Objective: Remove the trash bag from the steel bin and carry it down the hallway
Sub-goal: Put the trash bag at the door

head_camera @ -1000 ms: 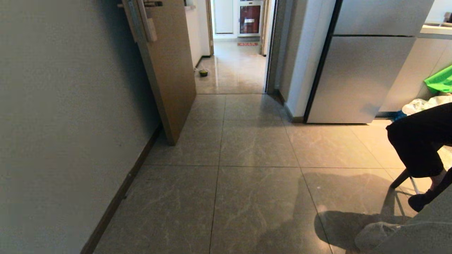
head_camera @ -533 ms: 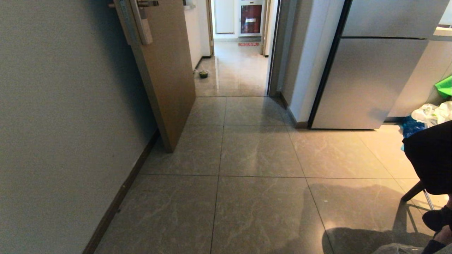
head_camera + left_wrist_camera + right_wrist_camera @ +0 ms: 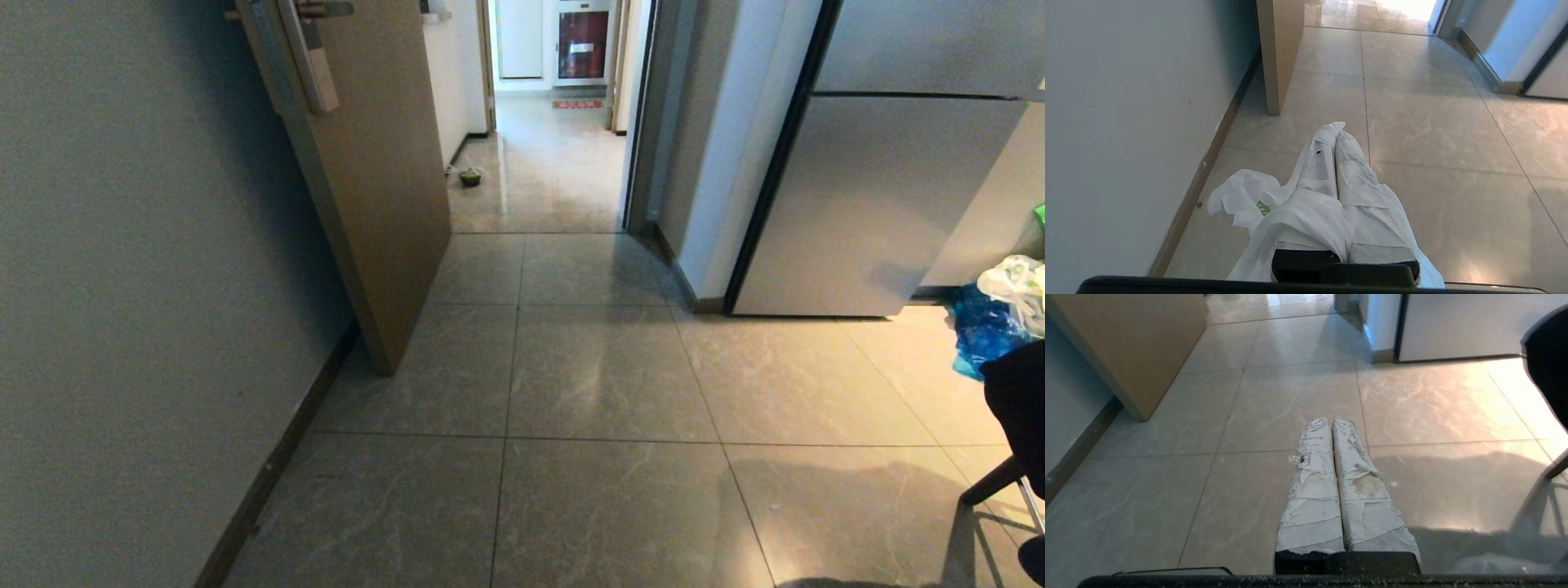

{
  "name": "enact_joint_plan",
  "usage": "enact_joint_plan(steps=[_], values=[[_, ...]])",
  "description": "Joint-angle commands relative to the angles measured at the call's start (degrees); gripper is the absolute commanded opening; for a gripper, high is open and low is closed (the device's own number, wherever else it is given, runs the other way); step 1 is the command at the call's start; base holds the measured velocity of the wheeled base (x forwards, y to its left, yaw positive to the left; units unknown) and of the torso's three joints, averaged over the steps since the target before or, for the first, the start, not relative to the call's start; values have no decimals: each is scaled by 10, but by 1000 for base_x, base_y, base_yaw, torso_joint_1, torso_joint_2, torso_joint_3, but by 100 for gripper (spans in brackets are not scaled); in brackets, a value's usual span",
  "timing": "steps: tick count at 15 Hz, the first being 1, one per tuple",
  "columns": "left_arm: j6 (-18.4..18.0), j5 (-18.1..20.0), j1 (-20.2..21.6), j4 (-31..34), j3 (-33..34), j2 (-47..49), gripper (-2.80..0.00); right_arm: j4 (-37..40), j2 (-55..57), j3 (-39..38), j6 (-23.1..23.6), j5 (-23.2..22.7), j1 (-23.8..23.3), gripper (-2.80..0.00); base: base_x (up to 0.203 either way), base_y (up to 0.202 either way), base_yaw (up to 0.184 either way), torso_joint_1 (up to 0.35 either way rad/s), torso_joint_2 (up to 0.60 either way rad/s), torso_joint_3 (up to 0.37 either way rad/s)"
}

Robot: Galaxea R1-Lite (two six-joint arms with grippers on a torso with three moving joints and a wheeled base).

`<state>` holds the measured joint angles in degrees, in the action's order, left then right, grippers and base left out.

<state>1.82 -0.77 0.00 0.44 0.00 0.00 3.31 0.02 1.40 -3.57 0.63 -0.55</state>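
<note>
1. The head view has slid forward and left since a second ago: the open door point(image 3: 359, 188) looms larger and the seated person point(image 3: 1016, 408) slips toward the edge, so the base is driving on
2. The left gripper point(image 3: 1337, 130) has its fingers pressed together on the trash bag point(image 3: 1290, 216), which drapes back from the fingertips over both fingers
3. The right gripper point(image 3: 1331, 422) is closed on nothing
4. The hallway point(image 3: 543, 163) lies ahead of the fingers; the carry looks under way; no steel bin shows
</note>
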Motion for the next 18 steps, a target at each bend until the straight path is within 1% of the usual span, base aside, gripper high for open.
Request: enact_joint_plan(steps=[1, 18], values=[[1, -1, 0, 0, 0, 1, -280, 0, -1, 0, 0, 0, 0, -280, 193, 0, 0, 2, -2, -2], [2, -1, -1, 0, 0, 1, -280, 0, -1, 0, 0, 0, 0, -280, 193, 0, 1, 2, 3, 1]])
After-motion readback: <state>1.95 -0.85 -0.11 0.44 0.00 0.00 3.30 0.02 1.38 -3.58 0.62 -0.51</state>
